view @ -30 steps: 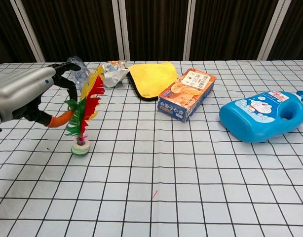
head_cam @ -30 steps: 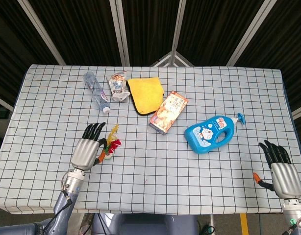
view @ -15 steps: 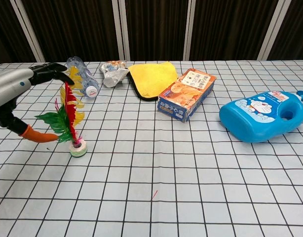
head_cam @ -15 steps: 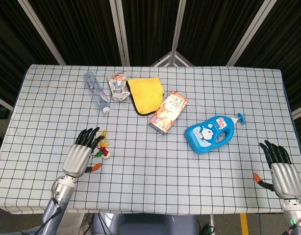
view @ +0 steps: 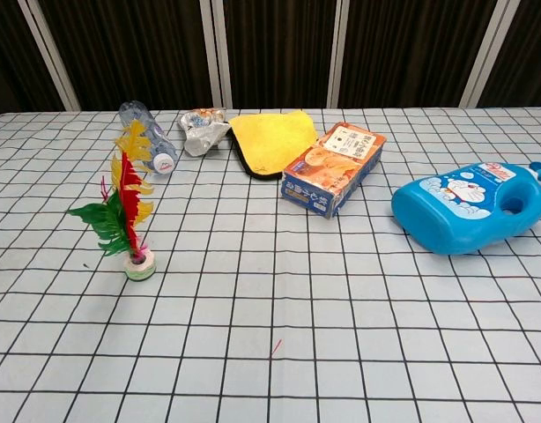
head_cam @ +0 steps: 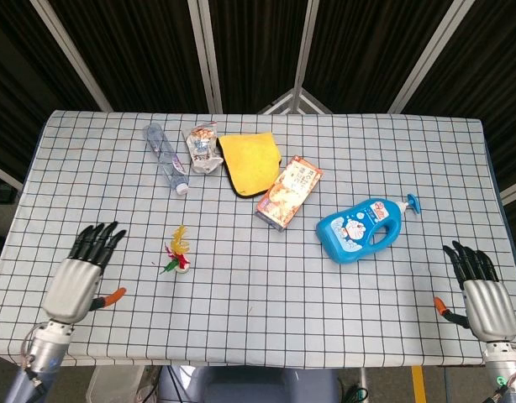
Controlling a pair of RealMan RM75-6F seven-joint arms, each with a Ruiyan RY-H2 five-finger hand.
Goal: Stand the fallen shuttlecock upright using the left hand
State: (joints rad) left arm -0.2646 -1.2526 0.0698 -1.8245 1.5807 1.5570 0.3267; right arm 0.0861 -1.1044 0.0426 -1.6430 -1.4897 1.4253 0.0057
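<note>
The shuttlecock (view: 127,216) stands on its base on the counter (head_cam: 266,302), in the left half toward the front edge; its long axis is vertical, feathers up. The left robot hand (head_cam: 77,277) lies to its left, nearer the front-left corner, apart from it, with fingers spread and nothing held. The right robot hand (head_cam: 481,294) sits at the front-right corner, well apart, fingers extended and empty. The left robot hand is by far the nearer. Judged from this, the shuttlecock is already upright and no further grasp appears necessary
</note>
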